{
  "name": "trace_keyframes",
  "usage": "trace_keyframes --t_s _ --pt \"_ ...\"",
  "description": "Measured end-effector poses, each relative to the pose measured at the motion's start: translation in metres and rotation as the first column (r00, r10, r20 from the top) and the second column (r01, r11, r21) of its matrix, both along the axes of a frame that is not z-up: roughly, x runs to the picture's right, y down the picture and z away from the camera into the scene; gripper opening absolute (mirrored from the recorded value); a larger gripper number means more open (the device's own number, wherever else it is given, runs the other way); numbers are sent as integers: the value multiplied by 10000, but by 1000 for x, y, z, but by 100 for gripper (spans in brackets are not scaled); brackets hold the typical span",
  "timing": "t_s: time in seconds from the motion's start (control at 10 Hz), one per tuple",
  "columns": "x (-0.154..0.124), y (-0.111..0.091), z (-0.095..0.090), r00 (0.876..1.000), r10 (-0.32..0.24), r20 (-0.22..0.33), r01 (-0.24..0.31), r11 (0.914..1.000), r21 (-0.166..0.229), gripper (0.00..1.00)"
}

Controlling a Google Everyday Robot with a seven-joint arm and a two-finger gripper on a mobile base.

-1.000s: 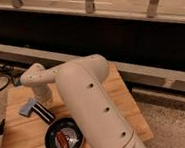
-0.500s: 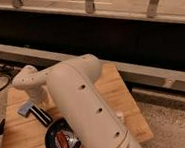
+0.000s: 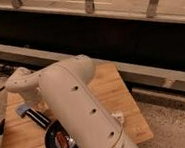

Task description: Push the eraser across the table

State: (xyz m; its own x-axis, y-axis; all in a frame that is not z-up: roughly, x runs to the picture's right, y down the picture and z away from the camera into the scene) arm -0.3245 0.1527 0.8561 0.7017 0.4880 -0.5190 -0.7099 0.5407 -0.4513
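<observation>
Arm swung further left; gripper (image 3: pixel 31 106) hidden behind it near the table's (image 3: pixel 119 93) left edge, state unclear. Long black rectangular eraser (image 3: pixel 39 117) there too, push barely begun.

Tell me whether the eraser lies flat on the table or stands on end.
Flat: the eraser shows as a long dark strip lying on the table, partly hidden by the arm. The gripper is hidden behind the arm.

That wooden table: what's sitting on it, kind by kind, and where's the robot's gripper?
Black eraser: 1
Small grey-blue pad: 1
Dark round dish holding something reddish: 1
Small pale object beside the arm, unclear: 1
Total: 4 on the table.
Gripper: hidden behind the white arm, near the eraser.
</observation>
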Motion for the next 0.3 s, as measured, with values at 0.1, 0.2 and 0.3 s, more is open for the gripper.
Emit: trace_keyframes --t_s 0.1,0.2,0.3 --pt "-3 3 -2 10000 -45 -10 45 10000 6 0" --pt "-9 5 -6 10000 -70 17 70 10000 10 0" --pt "-13 5 -8 9999 -124 41 124 9999 30 0"
